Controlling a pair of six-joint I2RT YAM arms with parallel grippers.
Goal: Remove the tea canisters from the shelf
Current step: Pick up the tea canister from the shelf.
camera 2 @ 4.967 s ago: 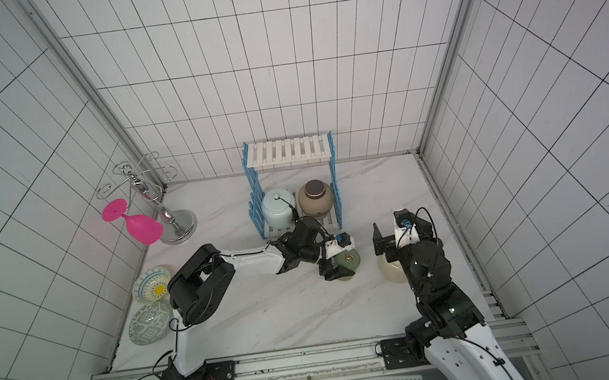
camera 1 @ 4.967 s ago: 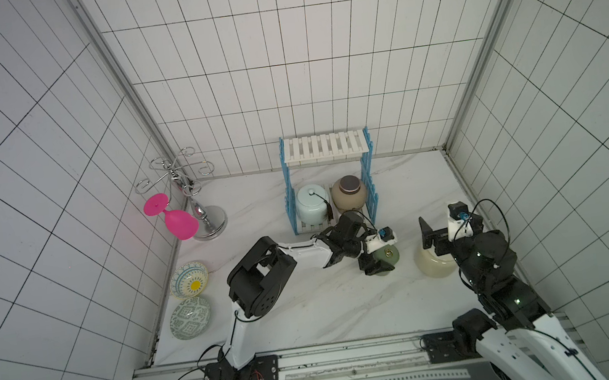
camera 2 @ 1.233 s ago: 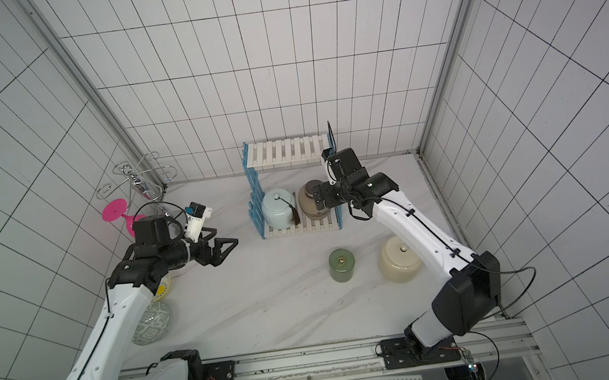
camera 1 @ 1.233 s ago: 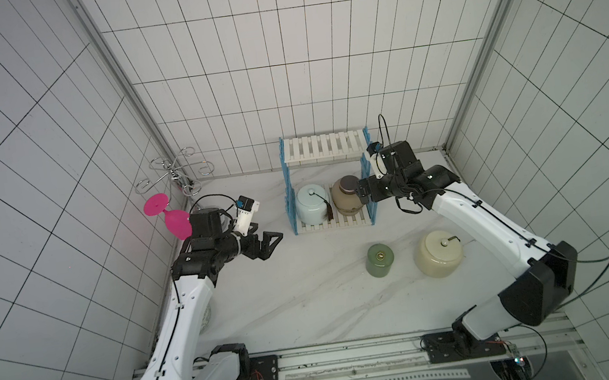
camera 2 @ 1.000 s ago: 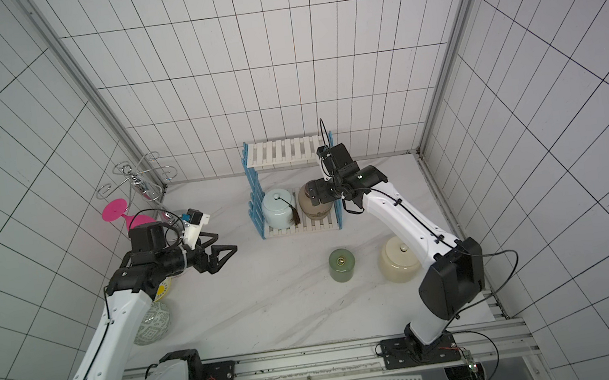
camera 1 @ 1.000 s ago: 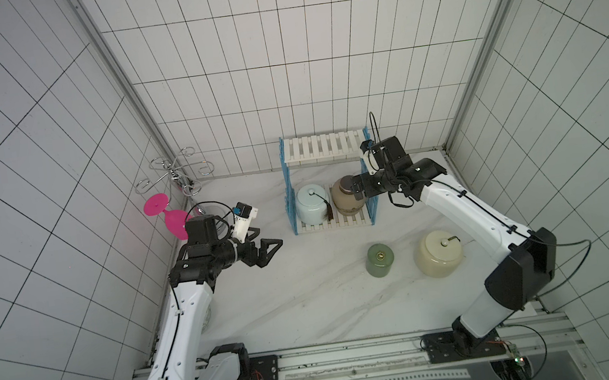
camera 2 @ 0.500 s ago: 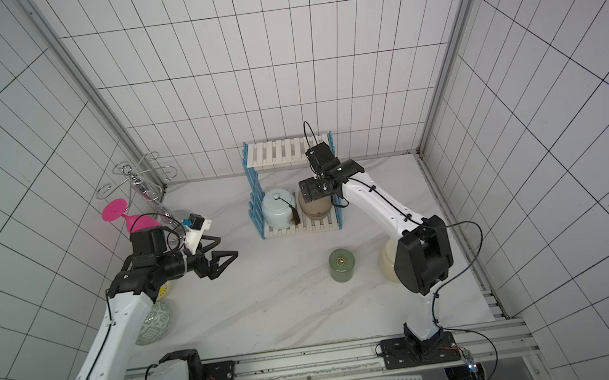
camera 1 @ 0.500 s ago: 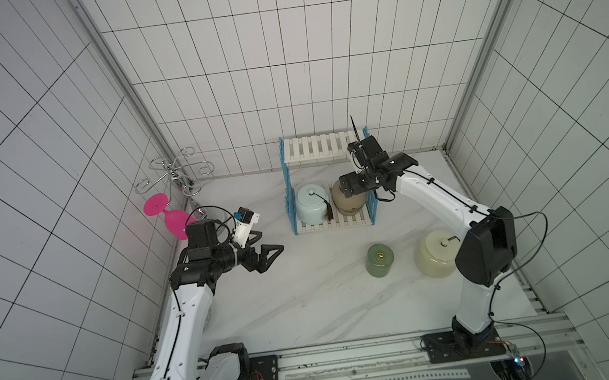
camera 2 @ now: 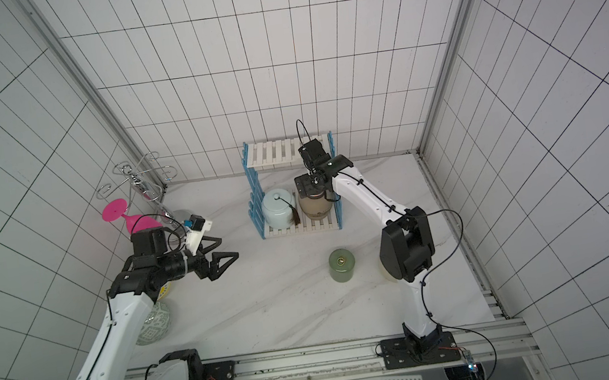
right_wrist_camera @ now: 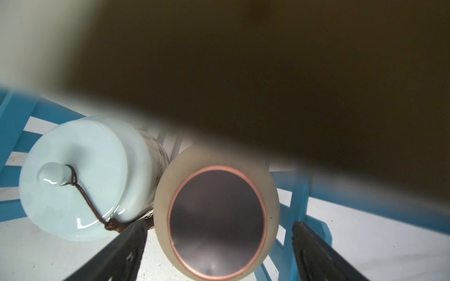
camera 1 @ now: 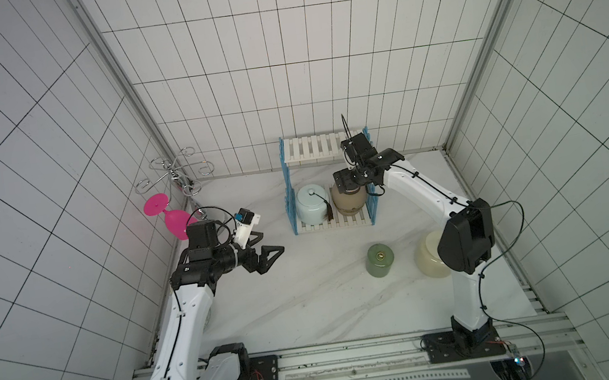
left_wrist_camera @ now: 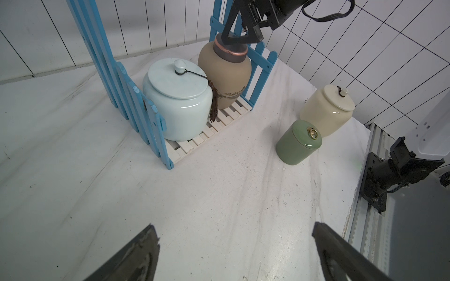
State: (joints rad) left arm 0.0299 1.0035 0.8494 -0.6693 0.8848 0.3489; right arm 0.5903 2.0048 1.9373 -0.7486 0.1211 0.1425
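Reaching right arm: stretched into the shelf point(camera 1: 312, 147); right end effector point(camera 1: 350, 187) spread just above the tan-brown jar point(camera 1: 350, 205), which is stood on the lower tier.
Opposite side: left end effector point(camera 1: 272, 242) spread, nothing held.
Right wrist view: fingers point(right_wrist_camera: 121, 250) seen flanking the dark lid point(right_wrist_camera: 216, 219), which is covered in both top views.
Change: one second earlier, the right end effector was nearer the blue fence side.

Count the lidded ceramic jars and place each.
4: pale-blue tasselled jar and tan dark-lidded jar on the blue-and-white shelf, lower tier; sage-green cylinder and cream round jar on the table.
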